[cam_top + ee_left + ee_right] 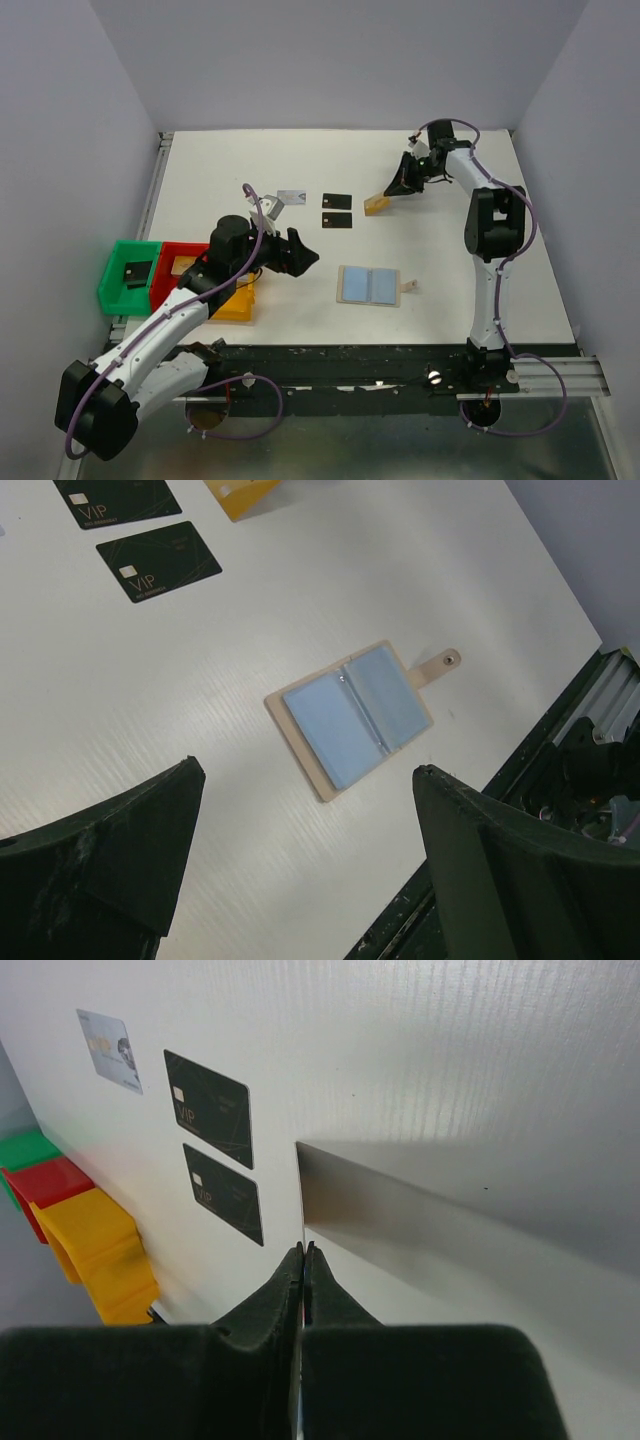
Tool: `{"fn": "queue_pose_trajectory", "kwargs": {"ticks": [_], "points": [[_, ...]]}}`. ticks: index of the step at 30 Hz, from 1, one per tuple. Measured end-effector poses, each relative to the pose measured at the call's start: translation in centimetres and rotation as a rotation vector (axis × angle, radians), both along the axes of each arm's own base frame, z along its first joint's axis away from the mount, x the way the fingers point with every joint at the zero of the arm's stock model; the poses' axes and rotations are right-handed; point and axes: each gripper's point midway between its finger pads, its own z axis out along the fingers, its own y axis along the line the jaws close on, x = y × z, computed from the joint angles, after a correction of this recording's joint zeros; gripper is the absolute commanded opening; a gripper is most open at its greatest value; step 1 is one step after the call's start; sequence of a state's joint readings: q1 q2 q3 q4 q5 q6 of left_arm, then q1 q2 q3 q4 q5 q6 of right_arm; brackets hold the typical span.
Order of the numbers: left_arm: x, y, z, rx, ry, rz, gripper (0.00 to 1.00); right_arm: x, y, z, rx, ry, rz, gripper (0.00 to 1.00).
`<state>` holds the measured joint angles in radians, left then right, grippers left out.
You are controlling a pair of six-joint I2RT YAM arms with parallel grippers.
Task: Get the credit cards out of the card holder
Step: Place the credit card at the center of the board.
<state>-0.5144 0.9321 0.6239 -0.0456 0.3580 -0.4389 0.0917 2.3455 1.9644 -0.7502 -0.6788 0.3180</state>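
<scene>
Seemingly the right claw (303, 1260) pinches a gold card (377, 204); left claw (304, 250) gapes near card holder (369, 285).

White table top (200, 680): matt, finely ribbed board.
Tan bifold card holder (330, 730): leather-like, soft matt outside; blue-grey inner panels with a slight plastic sheen.
Two black flat rectangular cards (158, 560): smooth plastic, low gloss, gold print.
Gold-orange thin flat card (377, 205): smooth plastic.
Yellow bin (100, 1250), red bin (55, 1182), green bin (25, 1150): moulded plastic, light shine.
</scene>
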Motion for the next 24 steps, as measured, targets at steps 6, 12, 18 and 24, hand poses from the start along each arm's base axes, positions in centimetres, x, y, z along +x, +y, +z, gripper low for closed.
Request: {"fn": "queue_pose_trajectory", "kwargs": {"ticks": [6, 12, 18, 24], "points": [[0.0, -0.1, -0.2, 0.0, 0.009, -0.001, 0.99, 0.2, -0.7, 0.0, -0.001, 0.003, -0.014, 0.18], [0.0, -0.1, -0.2, 0.0, 0.009, -0.001, 0.99, 0.4, -1.6, -0.3, -0.011, 0.007, -0.035, 0.28], [0.0, 0.0, 0.0, -0.001, 0.004, 0.001, 0.99, -0.1, -3.3, -1.0, -0.058, 0.03, -0.08, 0.33], [0.3, 0.8, 0.1, 0.007, -0.023, 0.053, 0.99, -2.1, -5.3, 2.1, -0.152, -0.034, -0.166, 0.36]]}}
